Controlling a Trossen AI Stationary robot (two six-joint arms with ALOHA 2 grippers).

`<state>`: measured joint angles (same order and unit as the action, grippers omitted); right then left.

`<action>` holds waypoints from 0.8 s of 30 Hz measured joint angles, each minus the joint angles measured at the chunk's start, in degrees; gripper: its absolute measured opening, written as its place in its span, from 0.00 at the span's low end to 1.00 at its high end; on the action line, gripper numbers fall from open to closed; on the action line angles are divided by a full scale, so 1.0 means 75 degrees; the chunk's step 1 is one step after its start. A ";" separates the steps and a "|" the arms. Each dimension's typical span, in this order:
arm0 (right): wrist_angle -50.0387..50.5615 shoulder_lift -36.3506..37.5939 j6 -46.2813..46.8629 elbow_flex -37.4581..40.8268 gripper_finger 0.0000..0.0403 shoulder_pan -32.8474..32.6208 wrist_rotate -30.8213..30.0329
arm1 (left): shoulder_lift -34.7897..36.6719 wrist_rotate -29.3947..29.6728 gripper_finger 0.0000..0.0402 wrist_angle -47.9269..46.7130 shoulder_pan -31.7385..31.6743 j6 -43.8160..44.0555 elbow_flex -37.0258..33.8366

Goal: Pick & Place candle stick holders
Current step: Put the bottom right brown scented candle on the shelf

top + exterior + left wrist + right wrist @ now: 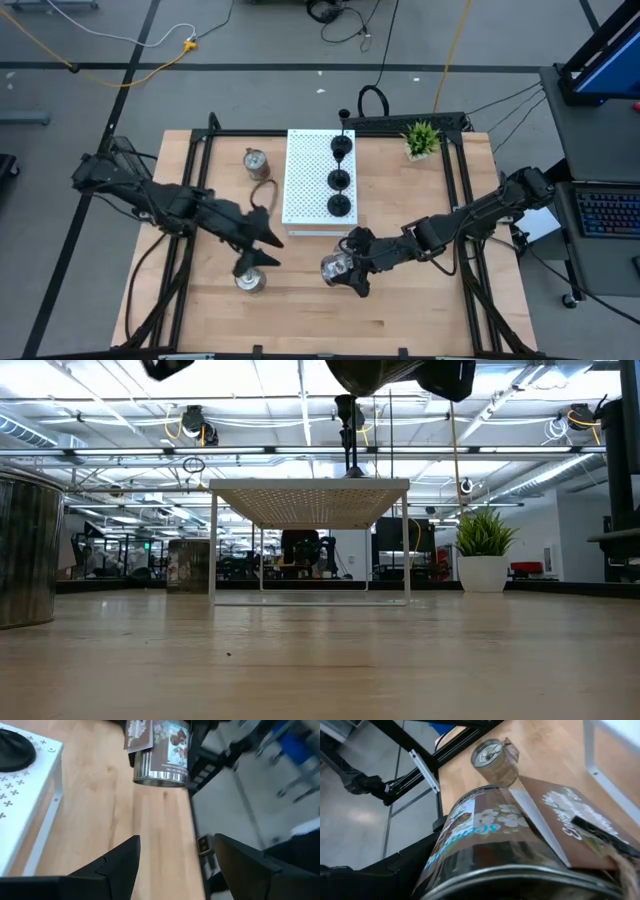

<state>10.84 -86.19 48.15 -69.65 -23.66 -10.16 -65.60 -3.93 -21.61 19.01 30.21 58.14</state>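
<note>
Three black holders [341, 180] stand in a row on the white perforated board [305, 190]. One silver tin-like holder [256, 160] stands on the table left of the board. Another silver holder [250, 282] stands near the front, under my left arm. My left gripper [272, 250] is open and empty above the table, right of that holder; its fingers [115, 865] show spread in the left wrist view. My right gripper [348, 272] is shut on a third silver holder [336, 268] with a printed label and a brown tag [560, 825]. My right gripper holds the silver holder by its upper part [165, 727], coming from the table's right side. The holder and the gripper body hide the fingertips. The holder hangs tilted well over, its bottom rim [160, 779] lifted clear of the table.
The board stands on thin legs [212, 550] at the table's middle. A small green potted plant [422, 138] stands at the far right. A black frame rail [465, 180] runs along the right side. Bare wood lies along the near edge.
</note>
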 joint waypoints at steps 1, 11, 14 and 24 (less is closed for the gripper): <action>0.0021 -0.0003 -0.0035 0.0002 0.87 0.0000 0.0007 | -0.0272 0.0021 0.64 -0.0218 0.0053 -0.0115 0.0301; 0.0088 0.0000 -0.0462 0.0000 0.87 -0.0159 0.0111 | -0.2087 -0.0468 0.64 -0.0203 0.0169 -0.1249 0.1832; 0.0170 0.0000 -0.0708 0.0000 0.87 -0.0267 0.0203 | -0.2247 -0.0423 0.64 0.0107 0.0158 -0.0907 0.1832; 0.0369 0.0000 -0.1147 0.0000 0.87 -0.0463 0.0393 | -0.2481 -0.0412 0.68 0.1174 0.0159 0.0100 0.1832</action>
<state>13.61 -86.19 39.55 -69.65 -27.14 -7.21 -84.20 -7.03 -12.80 20.20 30.96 71.88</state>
